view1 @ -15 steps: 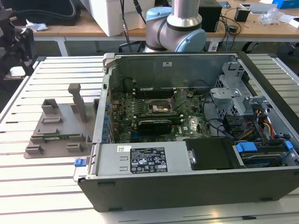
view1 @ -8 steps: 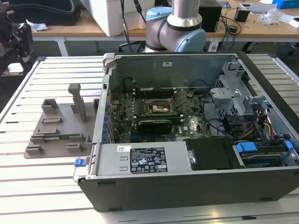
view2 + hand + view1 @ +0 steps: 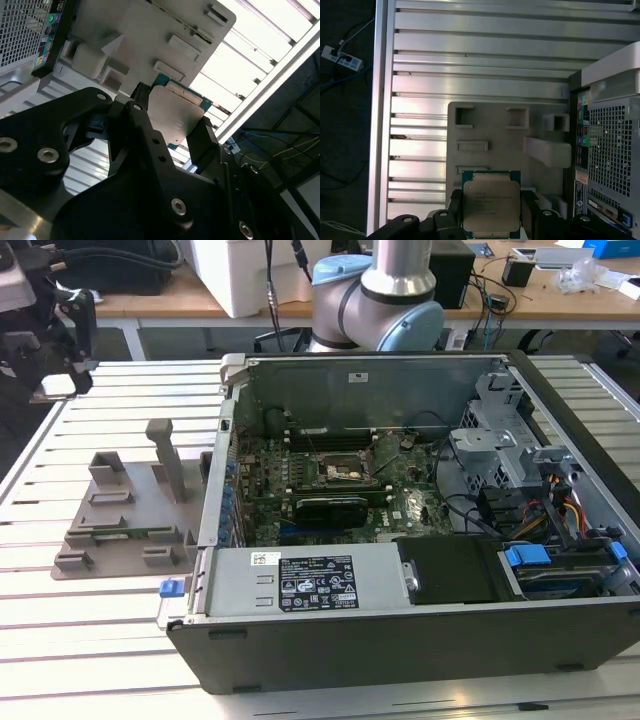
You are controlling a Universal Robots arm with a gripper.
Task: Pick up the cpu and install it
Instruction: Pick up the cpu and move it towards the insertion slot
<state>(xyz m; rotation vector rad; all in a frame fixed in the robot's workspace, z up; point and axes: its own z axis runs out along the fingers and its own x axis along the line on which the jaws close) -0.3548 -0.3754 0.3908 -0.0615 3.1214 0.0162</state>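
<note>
The cpu (image 3: pixel 491 207), a flat square chip with a silver top and green edge, sits between my gripper's (image 3: pixel 491 216) black fingers (image 3: pixel 454 212). In the second wrist view the cpu (image 3: pixel 176 116) is seen from its side, and the gripper (image 3: pixel 172 122) is shut on two opposite edges. It hangs above the grey plastic tray (image 3: pixel 485 131). In the exterior view the dark tool head (image 3: pixel 62 340) is high at the exterior view's left, beyond the tray (image 3: pixel 120 530). The open socket (image 3: pixel 345 472) lies on the motherboard inside the case.
The open computer case (image 3: pixel 420 635) lies on the slatted metal table (image 3: pixel 100 640), at the exterior view's right of the tray. A black card with a fan (image 3: pixel 333 508) sits in front of the socket. Cables and drive bays (image 3: pixel 545 510) fill the case's right end.
</note>
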